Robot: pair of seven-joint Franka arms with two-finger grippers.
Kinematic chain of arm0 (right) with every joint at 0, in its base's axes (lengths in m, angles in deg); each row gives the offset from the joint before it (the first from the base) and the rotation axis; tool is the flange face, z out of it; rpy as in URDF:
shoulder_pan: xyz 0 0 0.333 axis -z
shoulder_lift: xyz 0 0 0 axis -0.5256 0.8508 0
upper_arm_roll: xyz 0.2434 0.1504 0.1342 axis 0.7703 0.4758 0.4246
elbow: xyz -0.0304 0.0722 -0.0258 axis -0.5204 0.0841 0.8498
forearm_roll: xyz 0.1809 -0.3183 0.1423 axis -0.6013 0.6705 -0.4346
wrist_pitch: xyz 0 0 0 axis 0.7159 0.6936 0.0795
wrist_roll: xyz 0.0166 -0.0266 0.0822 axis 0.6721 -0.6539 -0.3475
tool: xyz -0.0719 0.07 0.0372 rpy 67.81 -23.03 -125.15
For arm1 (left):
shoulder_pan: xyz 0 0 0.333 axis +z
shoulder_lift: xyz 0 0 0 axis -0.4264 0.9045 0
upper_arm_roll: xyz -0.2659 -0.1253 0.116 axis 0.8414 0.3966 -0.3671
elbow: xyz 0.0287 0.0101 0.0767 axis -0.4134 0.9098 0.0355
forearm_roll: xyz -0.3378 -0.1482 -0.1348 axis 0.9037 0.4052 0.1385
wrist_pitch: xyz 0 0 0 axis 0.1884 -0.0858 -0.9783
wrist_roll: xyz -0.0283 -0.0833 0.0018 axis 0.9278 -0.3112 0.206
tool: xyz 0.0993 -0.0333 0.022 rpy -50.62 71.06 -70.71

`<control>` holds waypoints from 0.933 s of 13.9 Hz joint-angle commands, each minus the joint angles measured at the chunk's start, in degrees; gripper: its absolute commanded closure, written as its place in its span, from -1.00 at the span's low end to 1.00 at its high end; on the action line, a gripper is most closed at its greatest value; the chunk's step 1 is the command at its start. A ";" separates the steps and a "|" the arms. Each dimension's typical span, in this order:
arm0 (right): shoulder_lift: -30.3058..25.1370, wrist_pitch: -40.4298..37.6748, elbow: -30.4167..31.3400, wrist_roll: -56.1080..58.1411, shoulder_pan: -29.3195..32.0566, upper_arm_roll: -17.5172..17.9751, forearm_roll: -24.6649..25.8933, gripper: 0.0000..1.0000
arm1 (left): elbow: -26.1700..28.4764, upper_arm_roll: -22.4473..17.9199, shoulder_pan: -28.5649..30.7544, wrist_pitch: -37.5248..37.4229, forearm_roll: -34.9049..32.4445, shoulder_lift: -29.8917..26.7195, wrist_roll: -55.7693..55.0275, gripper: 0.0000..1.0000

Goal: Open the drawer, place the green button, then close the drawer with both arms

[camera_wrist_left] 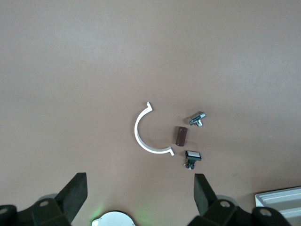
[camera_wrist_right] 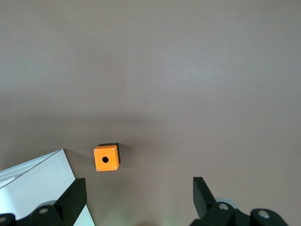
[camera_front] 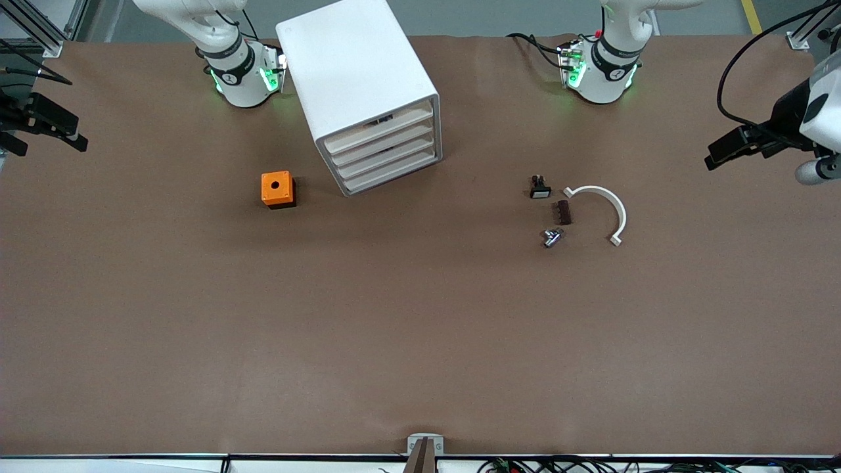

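The white cabinet (camera_front: pixel 355 66) stands between the arms' bases, its several stacked trays all pushed in. The lower drawer (camera_front: pixel 389 162) is shut like the others. The green-capped button is out of view. My left gripper (camera_front: pixel 723 150) hangs open and empty in the air at the left arm's end of the table; in the left wrist view (camera_wrist_left: pixel 140 193) its fingers stand wide apart. My right gripper (camera_front: pixel 59 128) hangs open and empty at the right arm's end; in the right wrist view (camera_wrist_right: pixel 138 193) its fingers are also wide apart.
An orange box with a hole (camera_front: pixel 278 189) sits beside the cabinet toward the right arm's end. Toward the left arm's end lie a black-and-white switch (camera_front: pixel 540 188), a brown block (camera_front: pixel 563 212), a small metal part (camera_front: pixel 552 236) and a white curved clip (camera_front: pixel 608 203).
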 commanded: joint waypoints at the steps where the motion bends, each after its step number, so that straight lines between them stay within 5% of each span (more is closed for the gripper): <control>1: -2.25 1.03 2.64 1.14 0.93 0.48 -0.03 -1.00 | 3.77 0.85 0.57 2.03 -0.93 -3.45 1.84 -1.00; 13: -2.34 0.50 2.64 1.23 0.93 0.56 0.93 -1.00 | 3.94 2.61 0.75 1.94 -3.92 -4.59 9.04 -1.00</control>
